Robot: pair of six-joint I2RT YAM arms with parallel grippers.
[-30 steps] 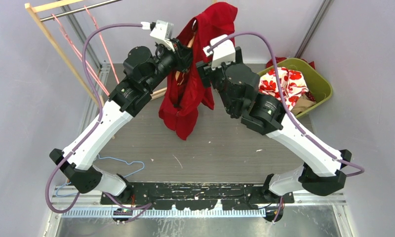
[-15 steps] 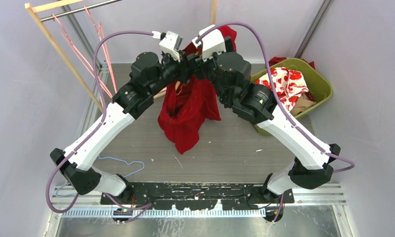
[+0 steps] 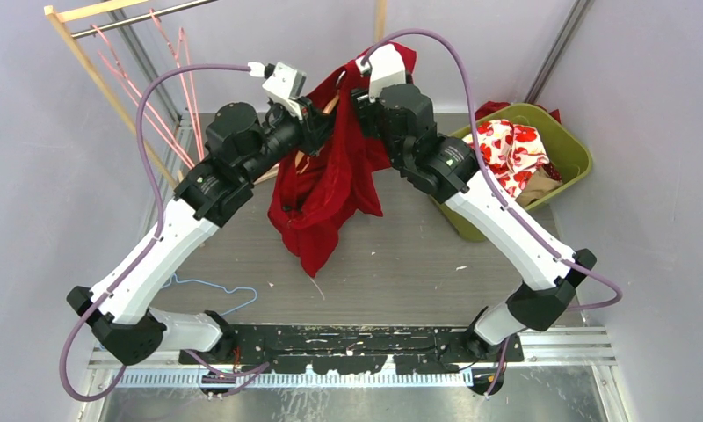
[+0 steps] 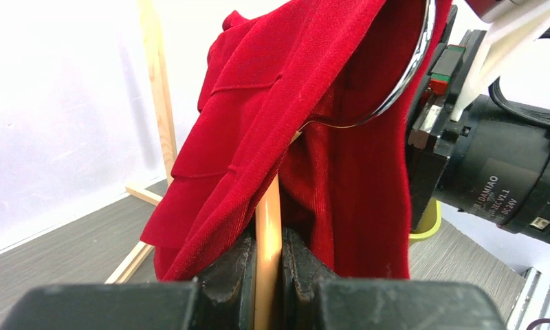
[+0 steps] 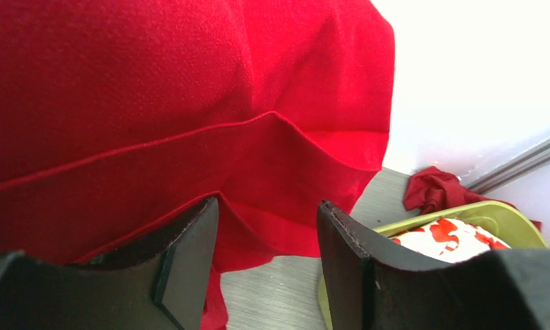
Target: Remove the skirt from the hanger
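1. Red skirt (image 3: 330, 189) is draped over the hanger (image 4: 269, 213), directly ahead of both grippers.
2. Left gripper (image 4: 267, 271) stays clamped on the hanger's wooden bar.
3. Right gripper (image 5: 267, 227) has swung back in against the cloth; its jaws have narrowed but stand apart.
4. Cloth appears to lie between its fingers (image 5: 190, 254), though the close view leaves this uncertain.
5. Judgement: a pinch on the skirt is forming; the skirt is not yet off.

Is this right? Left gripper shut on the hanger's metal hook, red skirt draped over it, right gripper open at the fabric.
No. The left wrist view shows the left gripper shut on the hanger's wooden bar, not the metal hook. The rest holds: red skirt draped over it, right gripper open at the fabric.
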